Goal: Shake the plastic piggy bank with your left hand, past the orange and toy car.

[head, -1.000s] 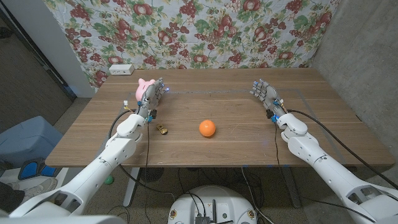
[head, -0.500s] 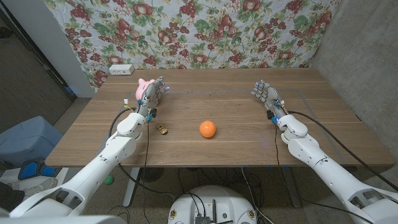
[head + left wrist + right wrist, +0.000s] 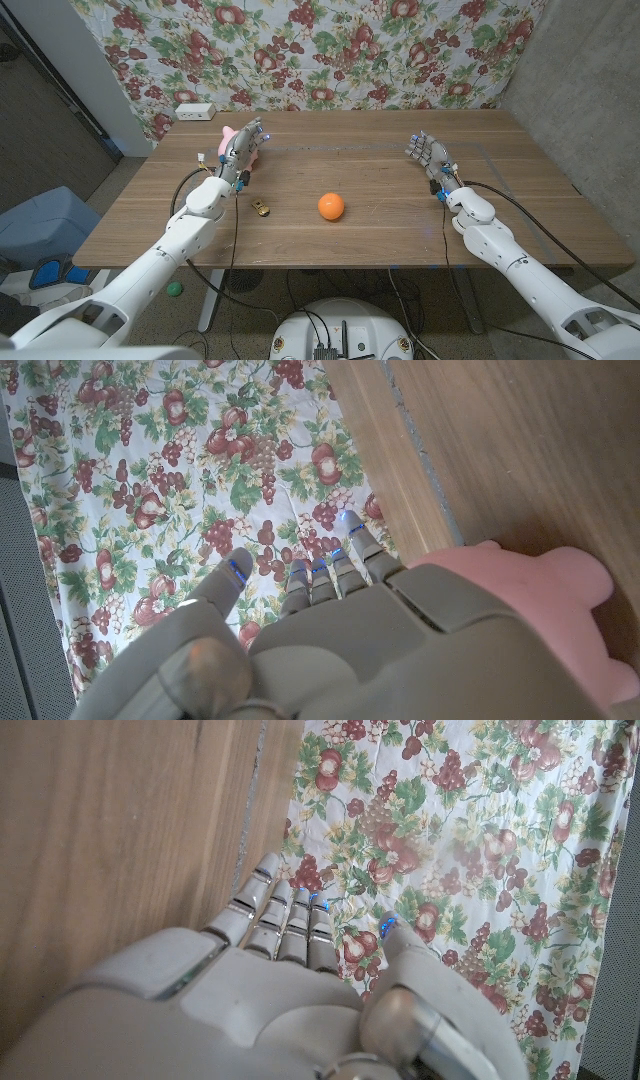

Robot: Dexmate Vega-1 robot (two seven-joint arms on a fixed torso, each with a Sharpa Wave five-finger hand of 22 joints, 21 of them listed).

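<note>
The pink plastic piggy bank (image 3: pixel 231 135) stands at the table's far left. My left hand (image 3: pixel 243 150) is right against it, fingers straight and apart, covering much of it. In the left wrist view the piggy bank (image 3: pixel 540 600) lies at the little-finger side of my left hand (image 3: pixel 380 650), and no finger curls round it. The orange (image 3: pixel 332 206) sits mid-table, with the small toy car (image 3: pixel 261 208) to its left, both nearer to me than the pig. My right hand (image 3: pixel 425 152) stands at the far right with fingers apart, holding nothing; its fingers (image 3: pixel 275 915) reach out straight.
A white box (image 3: pixel 194 111) sits at the wooden table's (image 3: pixel 380 170) far left corner. A floral cloth (image 3: pixel 330 50) hangs behind the table. A blue bin (image 3: pixel 45 225) stands on the floor to the left.
My left hand has shifted a little farther and leftward, closing up against the piggy bank and covering more of it. The orange, the car and my right hand stay put.
</note>
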